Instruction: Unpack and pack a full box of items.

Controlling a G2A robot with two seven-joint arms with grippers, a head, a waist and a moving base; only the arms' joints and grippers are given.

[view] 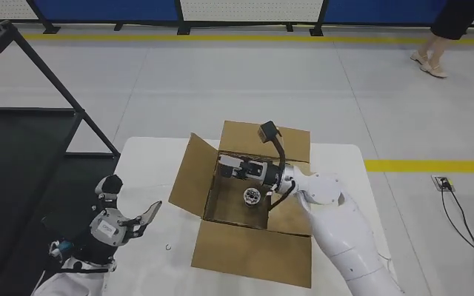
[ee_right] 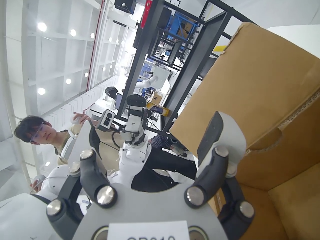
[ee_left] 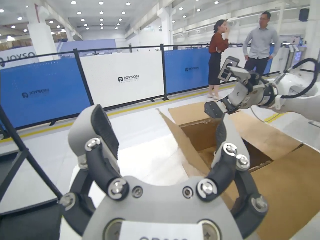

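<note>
- A brown box [view: 252, 255] sits in the middle of the white table [view: 152, 159].
- The top of the box is open. Its four flaps are spread out. The left flap stands up and leans away from the box.
- A round thing [view: 252, 196], dark and white, lies on the floor of the box, near the middle.
- The right gripper [view: 227, 166] hangs over the open box, by the far left corner. It is above the rim.
- It lies on its side and points at the left flap.
- Its fingers are wide apart and hold nothing.
- The round thing is lower down in the box and off to one side of this gripper. The two do not touch.
- The left gripper [ee_left: 161, 126] is over the near left corner of the table, well apart from the box.
- It points up and toward the far side, past the left of the box. Its fingers are wide apart too, and nothing is between them.
- A tiny dark bit [view: 169, 246] lies on the table, near the box's near flap. I cannot tell what it is.
</note>
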